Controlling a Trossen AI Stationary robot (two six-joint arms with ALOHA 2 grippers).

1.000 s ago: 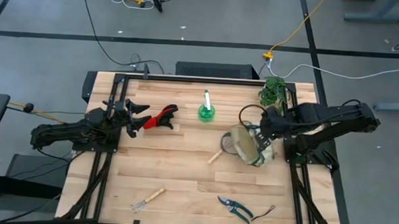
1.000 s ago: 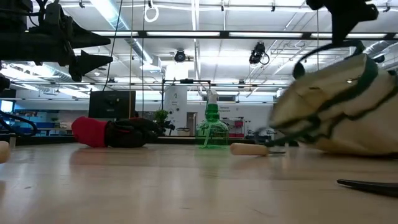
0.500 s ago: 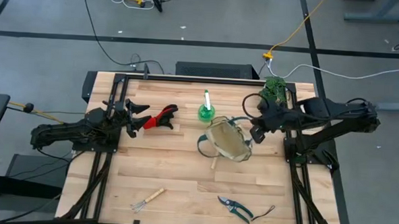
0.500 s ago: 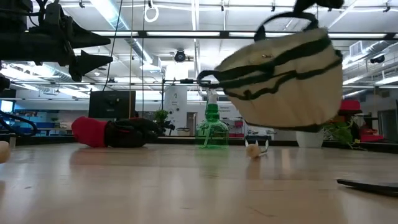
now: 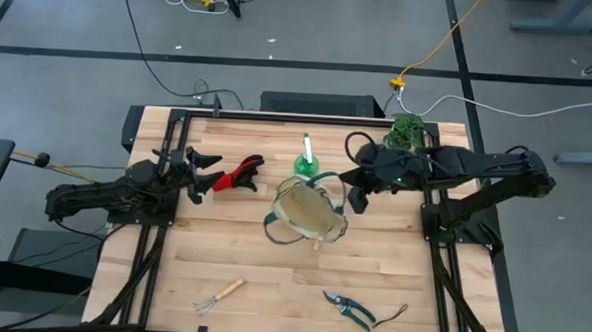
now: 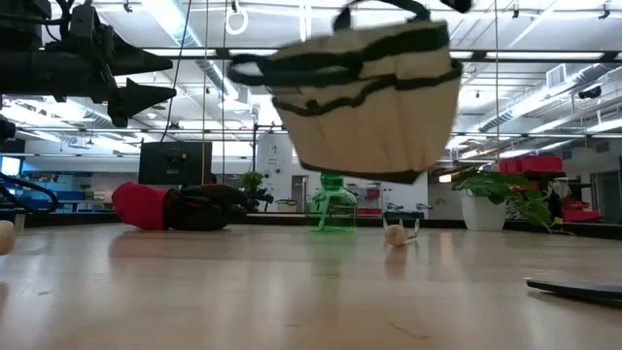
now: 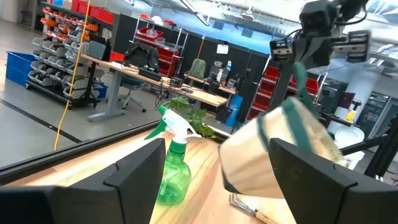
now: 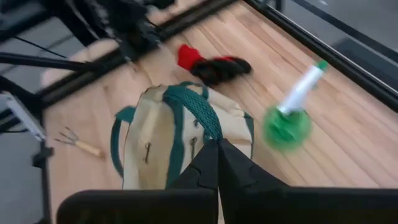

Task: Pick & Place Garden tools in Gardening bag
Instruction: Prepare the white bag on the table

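Light wooden table (image 5: 271, 275) carries the scattered tools. Right gripper (image 5: 352, 175) is clamped on one dark green loop handle of the beige canvas gardening bag (image 5: 309, 211), which hangs below it, clear of the table. Round green bottle with white top (image 5: 305, 161) stands just beside the gripper. A wooden handle (image 6: 394, 232) lies under the bag, probably a tool. Left gripper (image 5: 204, 171) hovers with fingers spread, just short of the red-and-black glove. Wooden-handled rake (image 5: 217, 295) and teal-handled pruning shears (image 5: 351, 308) lie well apart from both grippers.
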